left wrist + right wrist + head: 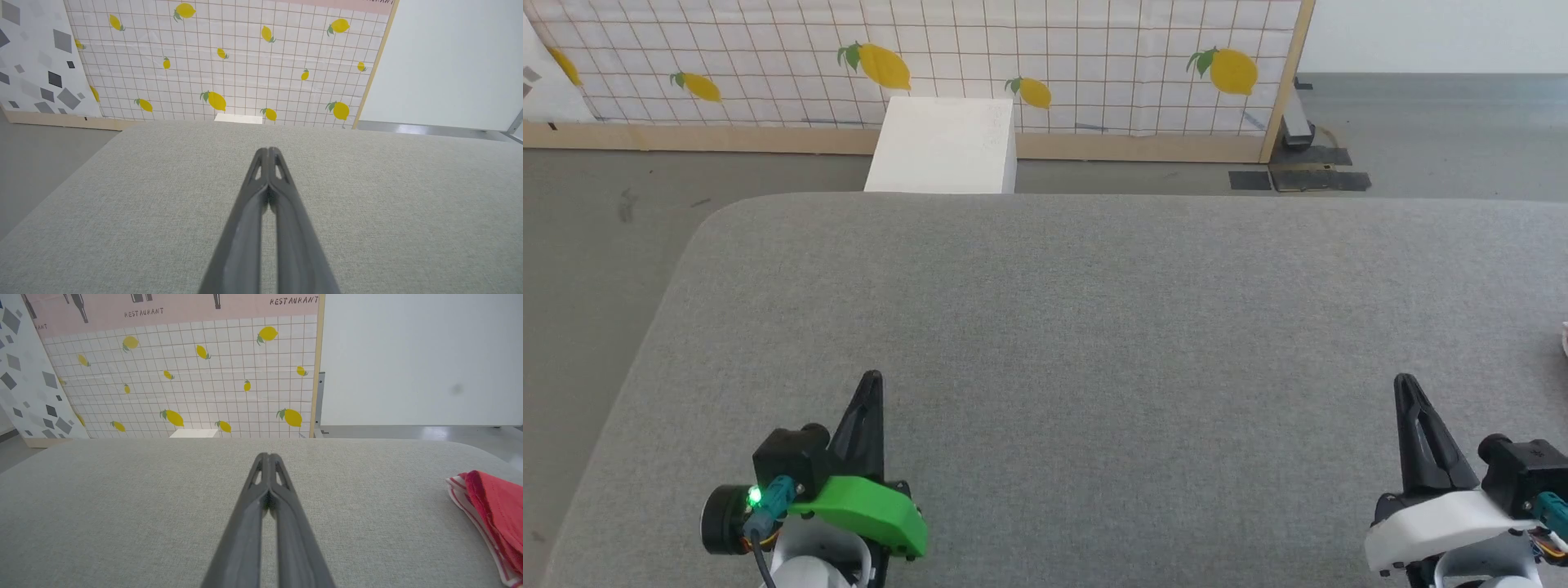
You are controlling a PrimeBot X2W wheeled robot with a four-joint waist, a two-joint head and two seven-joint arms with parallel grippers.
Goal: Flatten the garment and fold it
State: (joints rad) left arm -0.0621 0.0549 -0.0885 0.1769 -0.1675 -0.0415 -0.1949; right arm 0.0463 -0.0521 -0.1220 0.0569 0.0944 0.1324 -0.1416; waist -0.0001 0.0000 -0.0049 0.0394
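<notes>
The garment [494, 514] lies bunched at the right edge of the right wrist view, red cloth over a white layer with red stripes; a sliver of it [1565, 339] peeks in at the head view's right edge. My left gripper [872, 377] rests at the lower left over the grey table [1078, 327], shut and holding nothing. Its fingertips [267, 150] meet in the left wrist view. My right gripper [1403, 380] stands at the lower right, shut and empty, tips together [267, 455], with the garment off to its right.
A white box [943, 145] stands on the floor behind the table's far edge. A lemon-patterned panel [915, 57] closes off the back. Grey floor lies to the left of the table's rounded corner [719, 216].
</notes>
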